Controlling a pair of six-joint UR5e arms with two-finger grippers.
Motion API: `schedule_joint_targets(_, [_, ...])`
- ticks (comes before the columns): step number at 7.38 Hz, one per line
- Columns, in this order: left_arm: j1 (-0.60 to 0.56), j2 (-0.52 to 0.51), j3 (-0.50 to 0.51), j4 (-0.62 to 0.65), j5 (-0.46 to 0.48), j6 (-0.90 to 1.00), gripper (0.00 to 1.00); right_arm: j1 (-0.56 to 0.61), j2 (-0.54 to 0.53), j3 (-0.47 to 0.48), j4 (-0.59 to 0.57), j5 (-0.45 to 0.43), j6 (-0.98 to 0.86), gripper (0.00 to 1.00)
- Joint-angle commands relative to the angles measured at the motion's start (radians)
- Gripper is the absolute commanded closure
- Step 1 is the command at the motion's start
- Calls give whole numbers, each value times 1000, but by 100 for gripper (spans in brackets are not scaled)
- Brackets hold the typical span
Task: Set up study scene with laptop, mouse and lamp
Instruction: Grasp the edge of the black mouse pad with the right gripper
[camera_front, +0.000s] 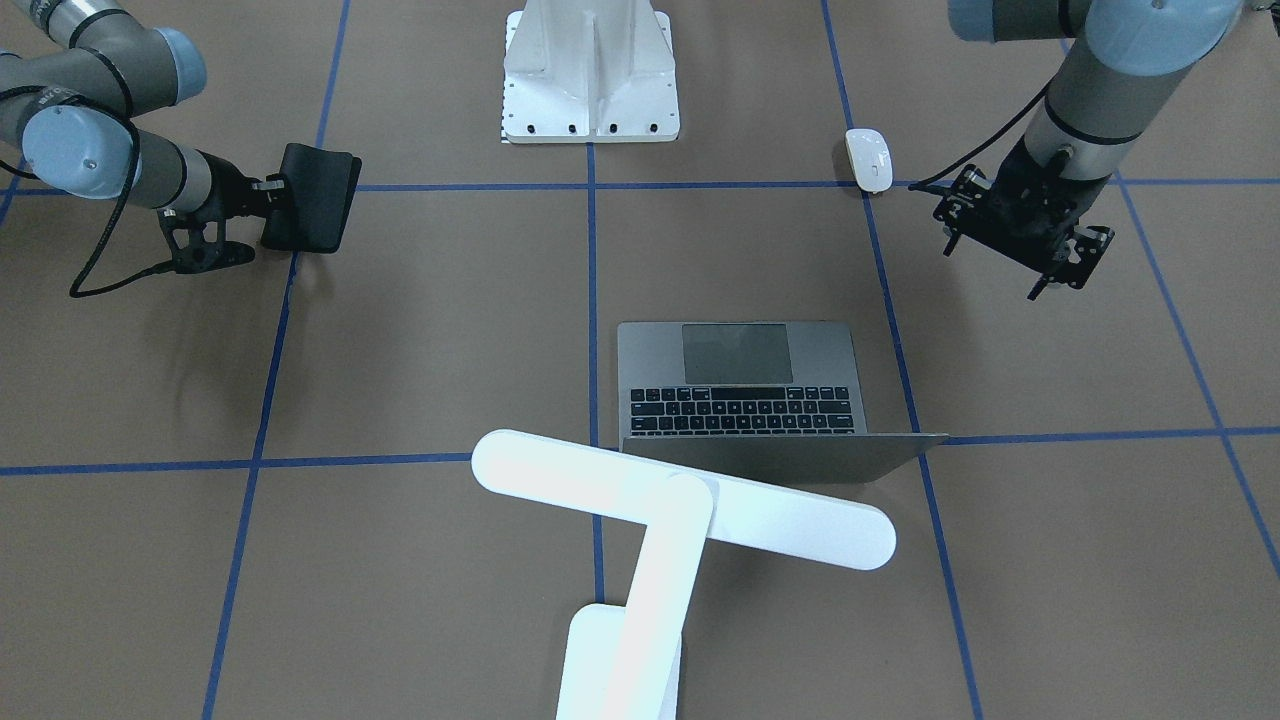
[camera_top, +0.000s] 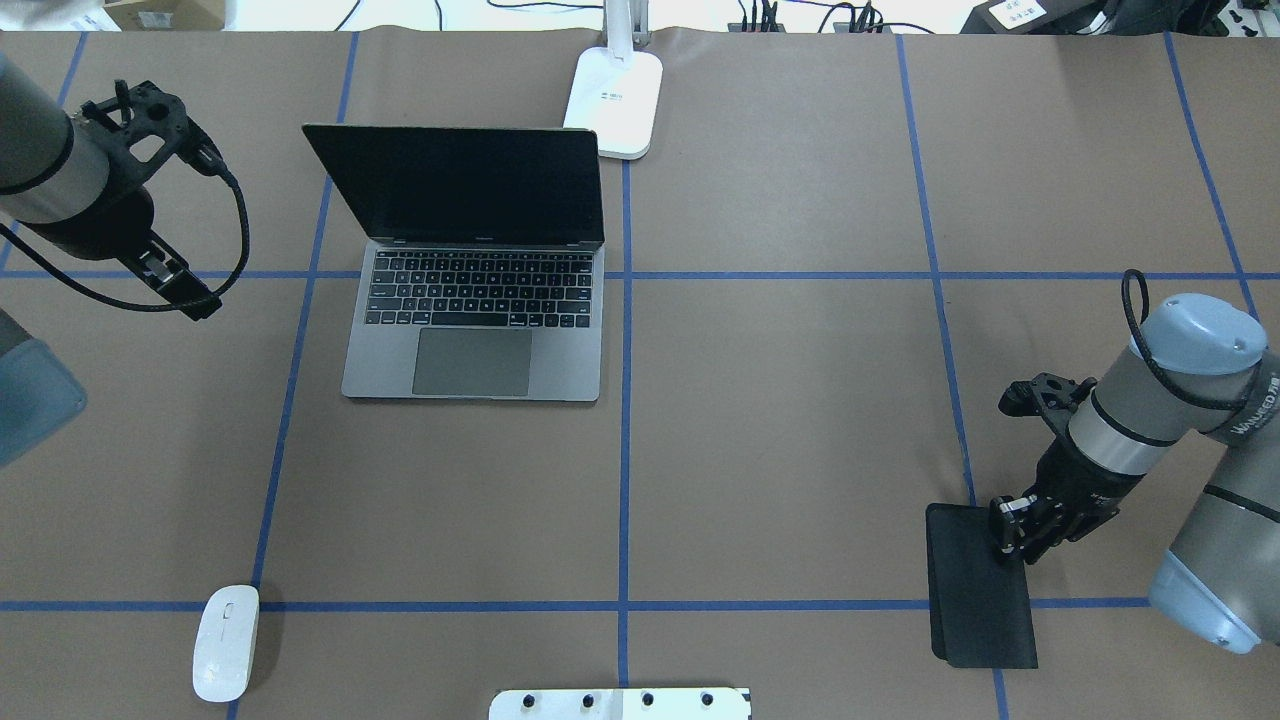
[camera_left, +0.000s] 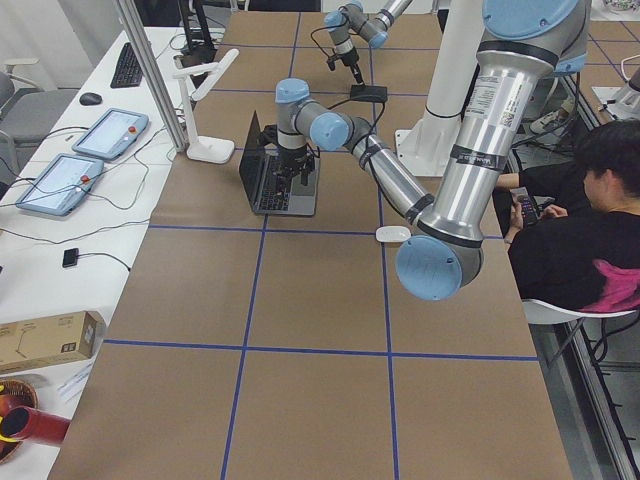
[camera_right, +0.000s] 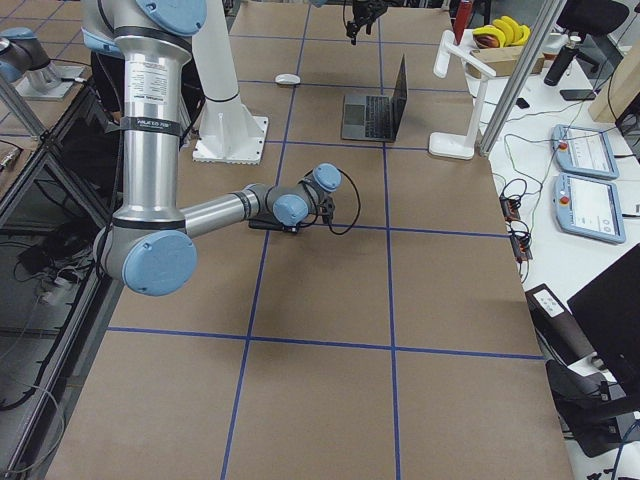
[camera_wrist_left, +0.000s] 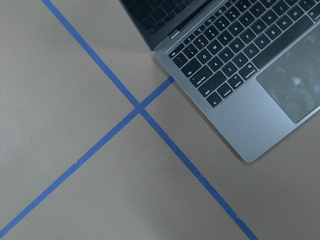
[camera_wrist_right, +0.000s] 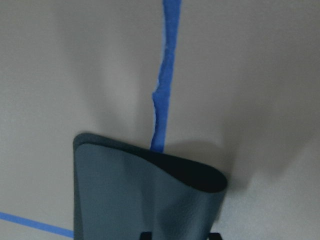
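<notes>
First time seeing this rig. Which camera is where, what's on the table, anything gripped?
Two robot arms with two-finger grippers work at a taped table. One camera looks down from behind the robot, one faces it from across the table (sides mirrored), two look along the table from its ends, and one sits on each wrist. On the table are an open laptop, a white mouse, a white lamp and a white pedestal. The right gripper is closing on one edge of a black mouse pad, not yet gripping it. The left gripper hangs beside the laptop; it is wide open.
</notes>
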Motion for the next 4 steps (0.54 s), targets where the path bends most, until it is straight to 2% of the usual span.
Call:
schedule_joint_targets(1, [0,0,-2,0,0,0,1,3,-2,16,-5,-16,-1,83])
schedule_joint_targets(4, [0,0,-3,0,0,-1,1,4,-2,28,-5,-68,-1,88])
